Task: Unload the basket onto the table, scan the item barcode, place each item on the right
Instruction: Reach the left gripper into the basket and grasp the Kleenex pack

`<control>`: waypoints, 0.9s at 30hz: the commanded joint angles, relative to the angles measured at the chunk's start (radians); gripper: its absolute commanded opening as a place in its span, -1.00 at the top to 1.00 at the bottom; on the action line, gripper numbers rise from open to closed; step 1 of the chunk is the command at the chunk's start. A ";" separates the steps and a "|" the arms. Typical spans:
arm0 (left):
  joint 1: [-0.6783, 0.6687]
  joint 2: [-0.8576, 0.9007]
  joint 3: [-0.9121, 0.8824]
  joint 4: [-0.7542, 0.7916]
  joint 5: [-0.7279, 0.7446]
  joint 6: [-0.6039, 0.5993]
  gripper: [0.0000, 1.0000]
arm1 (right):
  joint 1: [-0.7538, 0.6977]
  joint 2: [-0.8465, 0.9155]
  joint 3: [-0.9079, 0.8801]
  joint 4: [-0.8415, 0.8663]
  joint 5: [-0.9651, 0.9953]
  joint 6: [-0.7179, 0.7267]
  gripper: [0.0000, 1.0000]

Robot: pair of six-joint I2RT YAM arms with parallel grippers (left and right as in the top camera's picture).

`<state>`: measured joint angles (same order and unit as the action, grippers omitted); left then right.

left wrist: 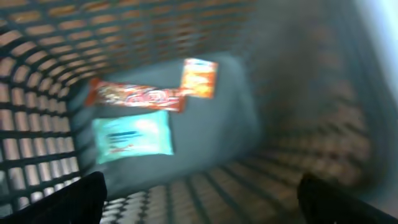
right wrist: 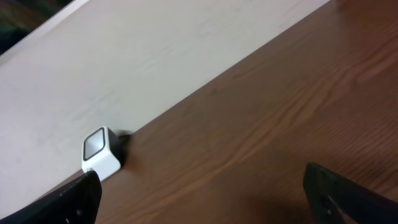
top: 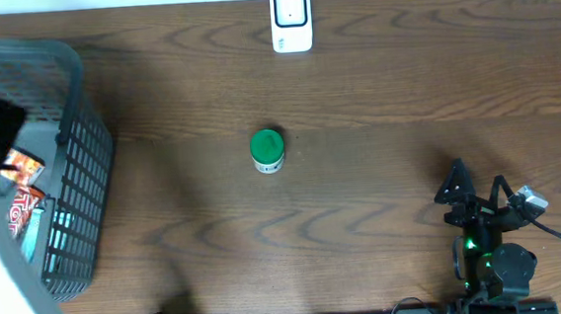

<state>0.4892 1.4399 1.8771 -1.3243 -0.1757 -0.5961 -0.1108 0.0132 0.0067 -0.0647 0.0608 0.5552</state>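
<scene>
The white barcode scanner (top: 291, 20) stands at the table's far edge and also shows as the scanner (right wrist: 101, 152) in the right wrist view. A small jar with a green lid (top: 267, 149) stands mid-table, away from both grippers. My left gripper (left wrist: 205, 202) hangs open over the inside of the dark mesh basket (top: 86, 141), with nothing between its fingers. Below it lie a long red packet (left wrist: 137, 96), a small orange packet (left wrist: 199, 78) and a teal packet (left wrist: 132, 138); this view is blurred. My right gripper (top: 476, 191) rests open and empty at the near right.
The basket fills the table's left end, and its mesh walls (left wrist: 37, 124) surround the left gripper. A pale wall (right wrist: 155, 56) rises behind the scanner. Bare wooden tabletop (top: 380, 170) lies between the jar and the right gripper.
</scene>
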 commanded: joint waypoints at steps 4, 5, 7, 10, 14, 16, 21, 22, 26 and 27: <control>0.195 0.220 -0.014 0.052 0.086 0.134 -0.99 | 0.007 -0.002 -0.001 -0.003 0.009 -0.013 -0.98; 0.200 0.253 -0.014 0.077 0.082 0.155 -0.99 | 0.007 -0.002 -0.001 -0.003 0.009 -0.013 -0.98; 0.201 0.315 -0.014 0.123 0.075 0.194 -0.99 | 0.007 -0.002 -0.001 -0.003 0.009 -0.013 -0.99; 0.199 0.408 -0.014 0.178 0.066 0.226 -0.99 | 0.007 -0.002 -0.001 -0.003 0.009 -0.013 -0.99; 0.199 0.520 -0.014 0.232 0.051 0.226 -0.99 | 0.007 -0.002 -0.001 -0.003 0.009 -0.013 -0.99; 0.199 0.569 -0.014 0.261 0.051 0.226 -0.99 | 0.007 -0.002 -0.001 -0.003 0.009 -0.013 -0.99; 0.194 0.655 -0.014 0.317 0.007 0.225 -0.98 | 0.007 -0.002 -0.001 -0.003 0.009 -0.013 -0.99; 0.190 0.666 -0.014 0.326 -0.007 0.226 -0.99 | 0.007 -0.002 -0.001 -0.003 0.009 -0.013 -0.98; 0.158 0.681 -0.030 0.369 -0.092 0.225 -0.99 | 0.007 -0.002 -0.001 -0.003 0.009 -0.013 -0.98; 0.149 0.681 -0.031 0.375 -0.110 0.220 -0.99 | 0.007 -0.002 -0.001 -0.003 0.009 -0.013 -0.99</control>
<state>0.6601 2.1105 1.8561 -0.9646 -0.1894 -0.3843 -0.1108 0.0128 0.0067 -0.0650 0.0605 0.5552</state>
